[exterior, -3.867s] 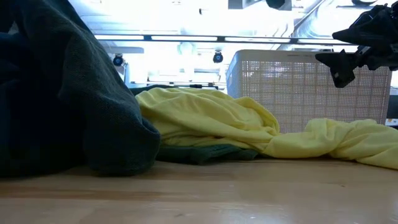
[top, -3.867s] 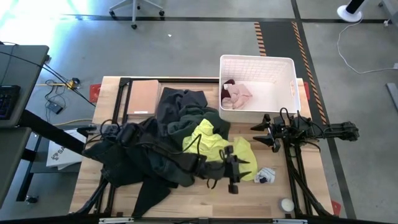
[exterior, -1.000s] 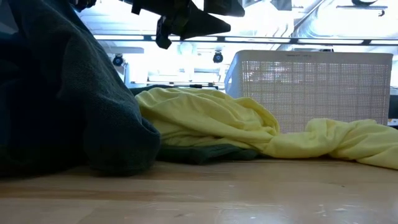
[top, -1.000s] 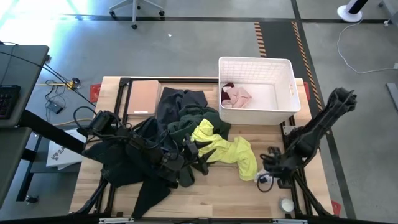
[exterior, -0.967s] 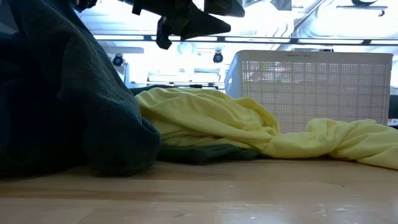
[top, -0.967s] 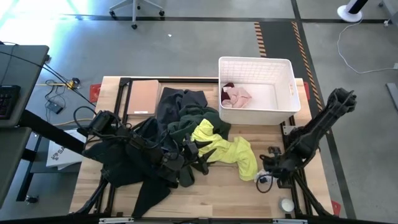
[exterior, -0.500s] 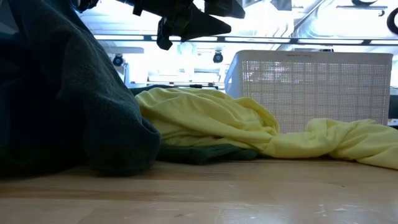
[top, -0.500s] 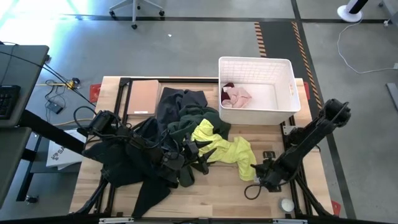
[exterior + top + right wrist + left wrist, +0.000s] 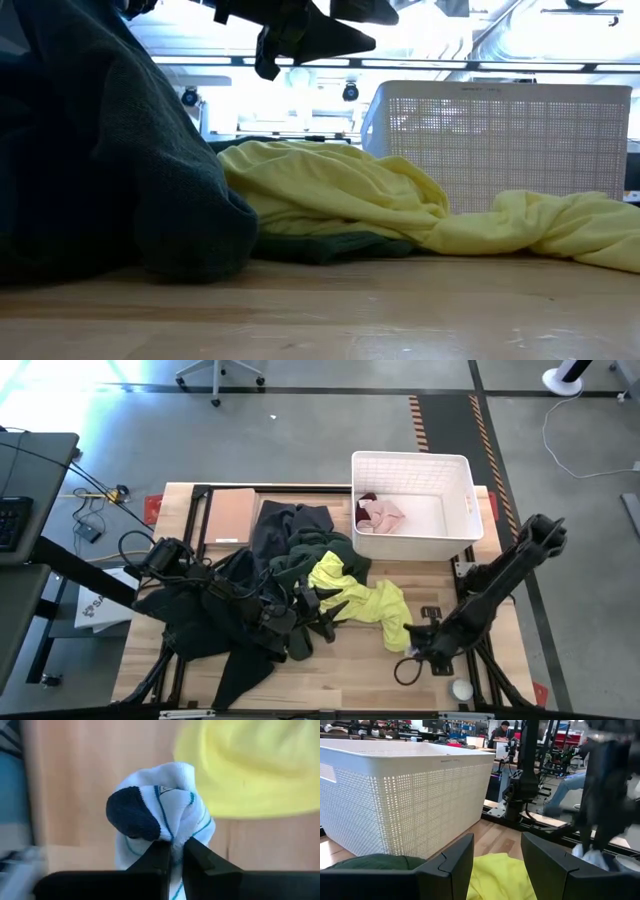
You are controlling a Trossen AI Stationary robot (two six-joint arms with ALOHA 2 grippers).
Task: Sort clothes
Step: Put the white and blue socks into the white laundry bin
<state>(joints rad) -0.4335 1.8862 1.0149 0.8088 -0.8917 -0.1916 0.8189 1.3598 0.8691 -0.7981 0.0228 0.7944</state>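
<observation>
High view: the right gripper [image 9: 412,651], lower right of the frame, is mostly masked by its own dark arm, so the sock it carries cannot be made out there. Low view: a dark garment [image 9: 110,160] fills the left side and is cut off by the frame edge; the right gripper does not show in this view.

Right wrist view: the right gripper [image 9: 172,854] has its two fingers pinched together on a white sock [image 9: 160,827], which is bunched, with thin teal stripes and a dark navy toe. It hangs over bare wood with yellow fabric [image 9: 250,770] in the upper right of the frame.

Left wrist view: the left gripper [image 9: 497,855] stands with fingers apart and nothing between them, above the neon yellow garment [image 9: 500,877], facing the white basket [image 9: 395,795].

High view: the left gripper [image 9: 318,608] sits mid-frame at the edge of the neon yellow garment [image 9: 360,595], beside the dark clothes pile [image 9: 230,600] spread across the centre and left of the table [image 9: 340,680]. A pale pink garment [image 9: 382,512] and a maroon one [image 9: 367,497] lie in the white basket [image 9: 412,458], upper right.
</observation>
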